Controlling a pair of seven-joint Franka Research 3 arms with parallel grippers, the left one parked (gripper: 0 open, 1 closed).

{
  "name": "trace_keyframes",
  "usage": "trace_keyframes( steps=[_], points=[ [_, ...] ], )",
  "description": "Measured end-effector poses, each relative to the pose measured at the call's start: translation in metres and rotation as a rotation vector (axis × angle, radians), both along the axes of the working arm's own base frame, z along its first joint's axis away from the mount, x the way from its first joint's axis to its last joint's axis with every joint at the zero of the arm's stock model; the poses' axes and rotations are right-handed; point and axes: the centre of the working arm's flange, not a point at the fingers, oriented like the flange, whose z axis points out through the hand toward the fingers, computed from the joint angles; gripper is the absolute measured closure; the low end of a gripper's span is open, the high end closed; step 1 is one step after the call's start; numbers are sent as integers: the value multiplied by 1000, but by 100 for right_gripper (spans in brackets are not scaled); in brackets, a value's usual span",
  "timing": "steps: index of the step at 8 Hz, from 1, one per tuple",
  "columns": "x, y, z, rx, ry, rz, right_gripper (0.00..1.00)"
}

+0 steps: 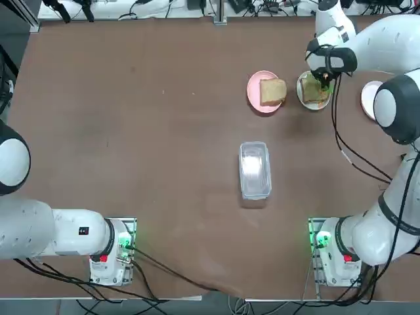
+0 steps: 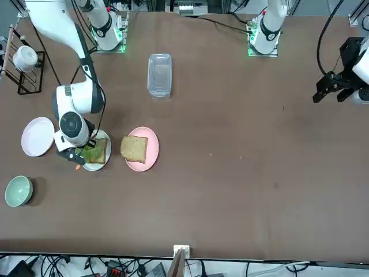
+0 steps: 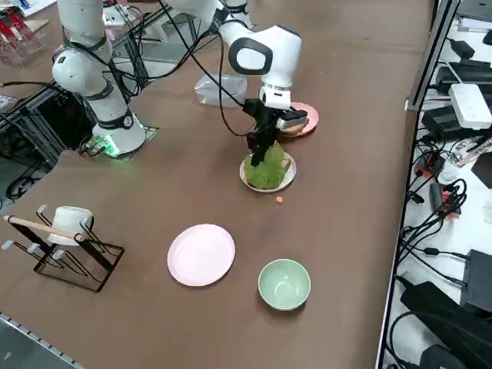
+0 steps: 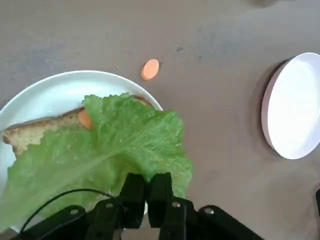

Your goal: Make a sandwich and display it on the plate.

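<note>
A small white plate [image 4: 50, 85] holds one tan bread slice [image 4: 30, 132] with a green lettuce leaf [image 4: 115, 145] spread over it. My right gripper [image 4: 146, 187] hangs low over this plate, its two fingers pressed together on the leaf's near edge. From overhead the gripper [image 1: 323, 80] covers part of the plate [image 1: 314, 104]. A second bread slice [image 1: 272, 90] lies alone on a pink plate [image 1: 252, 85] just to the left. One small orange slice [image 4: 84, 118] rests on the bread, another [image 4: 150, 69] lies on the table beside the plate.
A clear lidded plastic container [image 1: 254, 169] sits mid-table. An empty pale pink plate [image 3: 201, 254], a green bowl [image 3: 284, 284] and a wire rack holding a white mug [image 3: 65, 231] stand towards the right end of the table.
</note>
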Motion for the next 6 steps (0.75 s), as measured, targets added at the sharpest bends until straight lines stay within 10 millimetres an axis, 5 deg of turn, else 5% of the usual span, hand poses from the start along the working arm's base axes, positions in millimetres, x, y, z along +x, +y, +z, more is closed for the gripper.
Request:
trace_keyframes(
  steps=[1, 5, 6],
  points=[
    [0, 0, 0, 0, 0, 0, 82],
    [0, 24, 4, -1, -3, 38, 12],
    [0, 28, 11, -5, 6, 48, 1]
  ],
)
